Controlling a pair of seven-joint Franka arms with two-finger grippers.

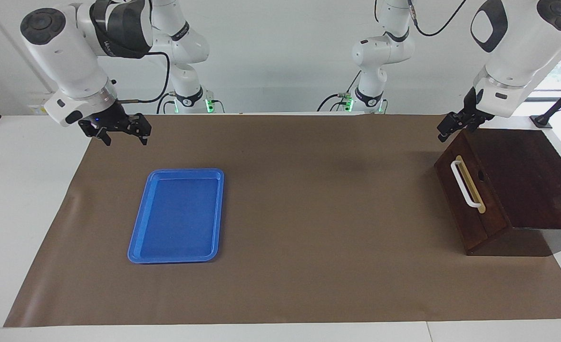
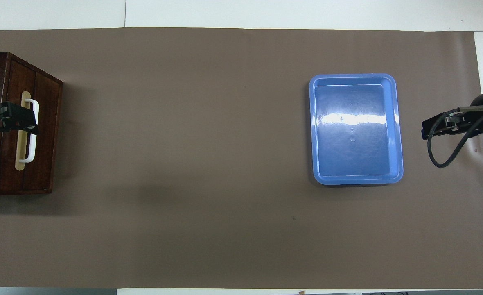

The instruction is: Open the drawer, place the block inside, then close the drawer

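While both Franka arms hang in the air at their own end of the table, nothing is in either pincer. The right gripper point(image 1: 121, 134) hovers with its fingers spread over the edge of the brown mat point(image 1: 309, 213) at the right arm's end, apparently waiting. The left gripper point(image 1: 455, 126), its fingers likewise apart with nothing between them, hangs over the handle side of the dark wooden box point(image 1: 532, 175). Below it, the drawer point(image 1: 459, 202) sits shut, flush in the box, its white bar handle point(image 1: 466, 186) free of any grip. It faces the middle of the table, which probably leaves room for a pull along the mat. Toward the right arm's end lies a flat blue tray point(image 1: 138, 237), and its floor is bare. The yellow block cannot be found in either view: it is not on the mat, not in the tray and not in a pincer. With the drawer closed and both pincers wide, it is most likely already inside, though no frame shows the interior. The overhead view sets the left gripper point(image 2: 16, 123) right across the handle point(image 2: 29, 153), as if gripping it. Only the facing view shows that it is raised and clear of the wood. The overhead view, for its part, gives the tray's glossy floor full on, confirming that nothing rests in it, while of the right arm it catches little more than a dark part and a looping cable at the frame's edge.
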